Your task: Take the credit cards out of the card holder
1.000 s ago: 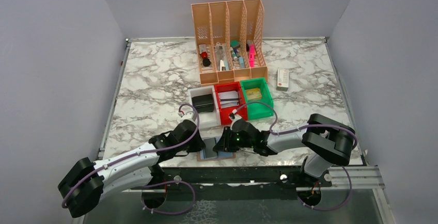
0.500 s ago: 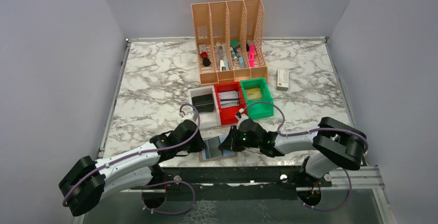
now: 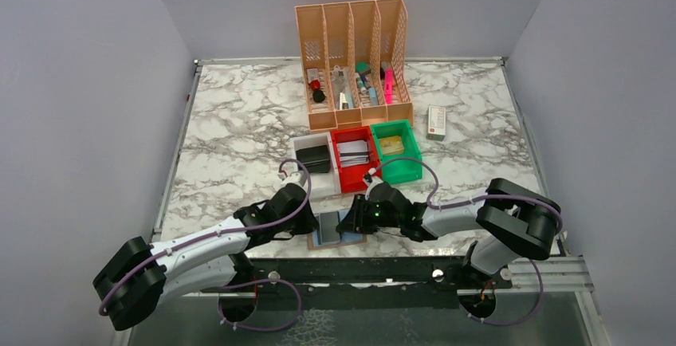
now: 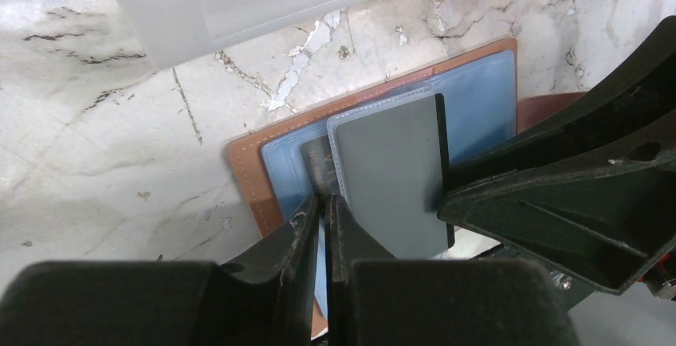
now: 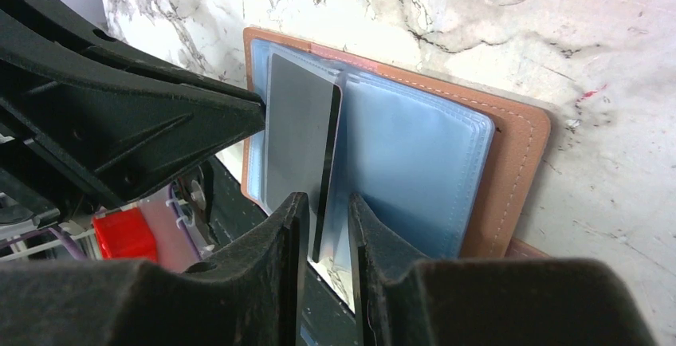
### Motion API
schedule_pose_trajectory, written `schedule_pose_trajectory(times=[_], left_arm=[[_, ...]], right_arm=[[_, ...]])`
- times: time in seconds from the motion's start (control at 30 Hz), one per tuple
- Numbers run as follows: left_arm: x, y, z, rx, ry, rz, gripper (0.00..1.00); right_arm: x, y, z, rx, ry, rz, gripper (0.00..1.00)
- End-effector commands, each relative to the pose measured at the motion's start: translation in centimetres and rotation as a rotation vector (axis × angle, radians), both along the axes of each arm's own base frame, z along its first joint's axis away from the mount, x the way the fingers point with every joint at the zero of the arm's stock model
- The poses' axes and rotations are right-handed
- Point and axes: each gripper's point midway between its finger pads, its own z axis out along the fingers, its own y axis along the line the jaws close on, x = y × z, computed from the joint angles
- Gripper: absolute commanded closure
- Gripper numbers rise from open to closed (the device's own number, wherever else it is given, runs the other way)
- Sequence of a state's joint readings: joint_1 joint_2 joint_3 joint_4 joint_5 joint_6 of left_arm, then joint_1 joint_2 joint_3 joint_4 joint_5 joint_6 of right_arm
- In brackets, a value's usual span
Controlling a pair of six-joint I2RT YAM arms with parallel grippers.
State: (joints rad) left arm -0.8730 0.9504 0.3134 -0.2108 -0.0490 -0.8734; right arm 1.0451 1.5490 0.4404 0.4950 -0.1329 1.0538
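The tan-brown card holder (image 3: 351, 236) lies open at the table's near edge, its bluish clear sleeves up (image 4: 247, 171) (image 5: 518, 163). A grey, dark-edged credit card (image 3: 328, 223) stands tilted out of a sleeve (image 4: 391, 171) (image 5: 295, 131). My left gripper (image 3: 313, 220) (image 4: 325, 201) is shut on a thin blue sleeve at the holder's left side. My right gripper (image 3: 344, 222) (image 5: 328, 202) straddles the card's near edge, jaws slightly apart, with a gap showing on each side of the card.
A white bin (image 3: 307, 177) holding a black case, a red bin (image 3: 344, 177) with cards and a green bin (image 3: 402, 172) stand just behind the holder. An orange file organizer (image 3: 355, 59) and a small white box (image 3: 436, 121) are further back. The holder lies just inside the table's near edge.
The card has lifted from lying flat in the holder to tilted up. My right arm's elbow has swung right and its gripper has settled over the card. The left arm has barely moved.
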Motion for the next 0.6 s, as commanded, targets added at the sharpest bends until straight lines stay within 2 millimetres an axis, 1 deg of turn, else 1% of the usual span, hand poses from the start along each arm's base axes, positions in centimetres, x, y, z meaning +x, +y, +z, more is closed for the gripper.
schedule_pose_trajectory(times=[0.0, 0.2, 0.37, 0.57], left_arm=[[-1.0, 0.6, -0.8, 0.042, 0.036, -0.026, 0.87], [-1.0, 0.5, -0.8, 0.038, 0.037, -0.027, 0.87], [-1.0, 0.5, -0.6, 0.033, 0.031, -0.028, 0.88], [-1.1, 0.5, -0.6, 0.029, 0.03, -0.03, 0.88]], right_arm=[[0.5, 0.4, 0.3, 0.014, -0.011, 0.004, 0.69], [1.1, -0.2, 0.4, 0.014, -0.014, -0.017, 0.64], [1.1, 0.4, 0.8, 0.038, -0.015, 0.016, 0.64], [0.9, 1.0, 0.7, 0.048, -0.008, 0.044, 0.72]])
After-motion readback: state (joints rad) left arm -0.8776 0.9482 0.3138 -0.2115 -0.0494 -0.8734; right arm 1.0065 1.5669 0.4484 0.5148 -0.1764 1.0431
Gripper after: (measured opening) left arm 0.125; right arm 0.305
